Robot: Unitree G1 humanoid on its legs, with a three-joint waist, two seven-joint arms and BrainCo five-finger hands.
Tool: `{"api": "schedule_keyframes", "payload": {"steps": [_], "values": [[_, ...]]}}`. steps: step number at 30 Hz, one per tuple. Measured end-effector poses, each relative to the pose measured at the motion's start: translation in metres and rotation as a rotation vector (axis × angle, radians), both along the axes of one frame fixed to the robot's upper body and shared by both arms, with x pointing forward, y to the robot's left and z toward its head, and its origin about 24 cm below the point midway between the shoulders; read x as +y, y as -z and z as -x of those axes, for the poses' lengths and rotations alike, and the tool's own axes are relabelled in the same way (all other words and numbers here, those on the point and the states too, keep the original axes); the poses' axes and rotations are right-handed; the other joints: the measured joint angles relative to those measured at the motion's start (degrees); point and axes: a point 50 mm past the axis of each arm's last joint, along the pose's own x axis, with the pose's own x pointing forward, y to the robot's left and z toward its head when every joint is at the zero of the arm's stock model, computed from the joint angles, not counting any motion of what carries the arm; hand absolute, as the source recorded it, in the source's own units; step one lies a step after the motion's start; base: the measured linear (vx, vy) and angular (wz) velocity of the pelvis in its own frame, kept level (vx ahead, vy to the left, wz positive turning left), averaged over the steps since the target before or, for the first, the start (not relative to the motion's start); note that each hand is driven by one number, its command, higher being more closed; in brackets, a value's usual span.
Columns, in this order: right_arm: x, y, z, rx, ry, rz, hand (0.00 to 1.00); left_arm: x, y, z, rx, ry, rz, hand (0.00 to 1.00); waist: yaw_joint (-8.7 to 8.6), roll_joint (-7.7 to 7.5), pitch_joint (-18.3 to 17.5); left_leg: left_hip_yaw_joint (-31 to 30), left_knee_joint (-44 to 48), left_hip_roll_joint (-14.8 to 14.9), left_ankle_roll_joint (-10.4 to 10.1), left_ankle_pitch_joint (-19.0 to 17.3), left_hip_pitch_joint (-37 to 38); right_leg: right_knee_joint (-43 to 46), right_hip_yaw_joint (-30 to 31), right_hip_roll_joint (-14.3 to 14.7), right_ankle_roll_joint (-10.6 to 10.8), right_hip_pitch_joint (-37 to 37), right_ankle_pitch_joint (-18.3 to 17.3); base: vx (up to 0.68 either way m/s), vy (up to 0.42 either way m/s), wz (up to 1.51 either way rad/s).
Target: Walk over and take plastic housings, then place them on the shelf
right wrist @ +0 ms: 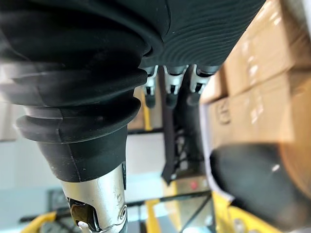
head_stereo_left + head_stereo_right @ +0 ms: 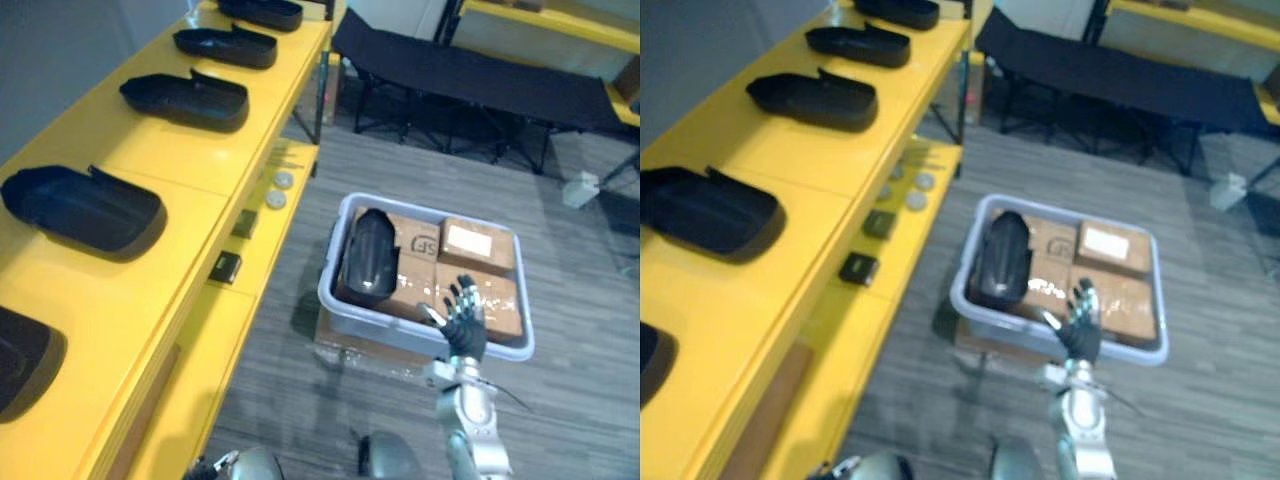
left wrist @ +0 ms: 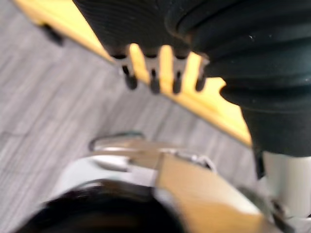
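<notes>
Where the grey bin (image 2: 330, 262) sits on a flat piece of cardboard (image 2: 345, 352) on the plank floor (image 2: 290, 410), it holds one black housing (image 2: 366, 254). The housing lies lengthwise along the bin's left wall, hollow side up. It rests on cardboard boxes (image 2: 478, 247) that pack the rest of the bin almost to its rim.

The right hand (image 2: 464, 318) hovers over the bin's near rim, toward its right half. Its fingers are spread wide and straight, holding nothing and clear of the black housing. The left hand (image 3: 153, 77) shows in its wrist view, fingers hanging loose and empty. The yellow shelf's edge and the plank floor lie below it.

Left of the bin runs the yellow shelf (image 2: 150, 260). Its top carries a row of shelved housings (image 2: 186, 98), hollow side up and spaced apart, with bare yellow surface between them. The shelf's lower ledge, on the side nearer the bin, holds two small black blocks (image 2: 226, 267) and four round discs (image 2: 277, 199). A narrow strip of bare floor separates that ledge's edge from the bin's left wall.

Beyond the bin's far rim, well apart, stands a black folding cot (image 2: 470, 80). Open floor lies between the cot and the bin, and to the bin's right.
</notes>
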Motion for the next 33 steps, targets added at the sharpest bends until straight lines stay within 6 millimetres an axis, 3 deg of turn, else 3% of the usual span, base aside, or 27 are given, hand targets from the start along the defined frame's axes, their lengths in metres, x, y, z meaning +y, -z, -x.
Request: {"api": "schedule_keyframes", "payload": {"steps": [2,4,7,12,17,23,26,30,33], "values": [[-0.004,0.002,-0.002,0.023,-0.025,0.045,0.0,-0.008,-0.001,-0.007,-0.049,-0.035,0.026,0.0,0.09,2.89,1.7,-0.5,2.2,3.4,-0.9,0.6,-2.9,-8.8,1.9,4.9,-1.9,1.3,6.1,-0.08,-0.202,-0.65],[-0.006,0.001,-0.002,0.024,-0.024,0.075,0.0,-0.012,0.0,-0.006,-0.065,-0.055,0.042,0.0,0.01,2.87,2.9,-0.8,3.1,4.1,-0.9,1.8,-3.2,-12.4,4.8,6.3,-2.7,1.5,9.1,-0.04,-0.149,-0.83],[-0.028,0.0,0.002,0.036,0.045,0.105,0.0,-0.012,-0.001,-0.009,-0.088,-0.044,0.022,0.0,-0.66,3.09,4.0,-2.6,2.5,3.1,-1.8,3.1,-2.6,-14.9,6.7,6.3,-2.2,1.8,10.6,-0.05,-0.096,-0.45],[-0.058,-0.011,-0.003,0.01,0.183,0.143,0.0,-0.013,-0.004,-0.017,-0.122,-0.008,0.008,0.0,-0.71,3.82,5.2,-6.1,-1.8,0.5,-1.9,3.1,-2.1,-16.2,0.4,3.2,-1.8,1.2,11.5,-0.1,0.033,0.02],[-0.078,-0.063,-0.064,-0.121,0.273,0.181,0.0,-0.015,-0.013,-0.042,-0.218,0.039,0.01,0.0,0.26,4.43,10.0,-10.4,-1.8,-3.0,-1.5,2.9,-3.6,-15.4,-1.4,0.7,-0.7,0.8,14.0,-0.09,0.065,0.21],[-0.127,-0.108,-0.119,-0.045,0.406,0.252,0.0,-0.025,-0.018,-0.062,-0.291,0.024,0.052,0.0,4.09,7.01,12.2,-16.5,1.2,-6.0,-0.3,2.1,-9.2,-14.2,-5.0,-1.6,0.0,-0.9,15.3,-0.09,0.058,0.38],[-0.142,-0.135,-0.131,-0.053,0.438,0.295,0.0,-0.031,-0.018,-0.062,-0.287,0.047,0.063,0.0,6.12,8.6,13.5,-18.8,3.2,-6.7,0.2,1.9,-11.4,-13.3,-6.8,-2.3,0.1,-1.2,15.3,-0.09,0.057,0.34],[-0.151,-0.156,-0.141,-0.028,0.435,0.293,0.0,-0.034,-0.016,-0.06,-0.274,0.045,0.076,0.0,8.45,9.0,13.8,-20.4,5.1,-6.9,0.2,1.9,-14.4,-11.7,-8.0,-2.7,0.0,-3.1,15.3,-0.09,0.042,0.2],[-0.159,-0.173,-0.146,-0.004,0.422,0.337,0.0,-0.039,-0.014,-0.057,-0.271,0.023,0.127,0.0,9.75,10.15,14.3,-21.4,6.4,-7.4,0.3,1.8,-15.6,-9.5,-8.6,-3.5,0.2,-4.1,14.5,-0.09,0.05,0.16]]}}
